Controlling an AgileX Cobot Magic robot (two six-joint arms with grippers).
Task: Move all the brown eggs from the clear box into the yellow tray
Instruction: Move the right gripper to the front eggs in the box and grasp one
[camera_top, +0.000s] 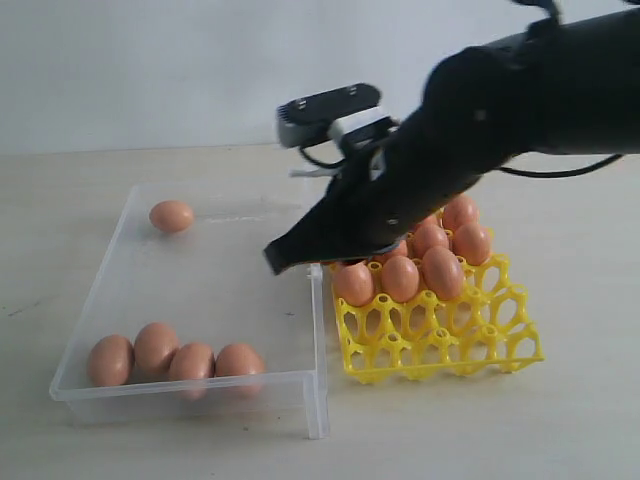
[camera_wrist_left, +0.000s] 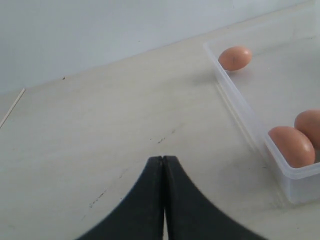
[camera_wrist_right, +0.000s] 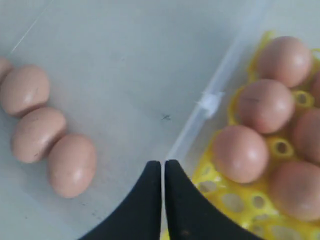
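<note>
The right gripper (camera_top: 276, 257), pressed together and empty, hangs over the clear box (camera_top: 316, 330) wall next to the yellow tray (camera_top: 440, 345). Five brown eggs (camera_top: 155, 348) lie in the box, more in the tray. The left gripper (camera_wrist_left: 163, 159) is pressed together too.

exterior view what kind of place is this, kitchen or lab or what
Most likely a lab test bench, not a kitchen: a bare pale tabletop against a blank white wall, a black robot arm over it, and only a clear box and a yellow tray of brown eggs.
</note>
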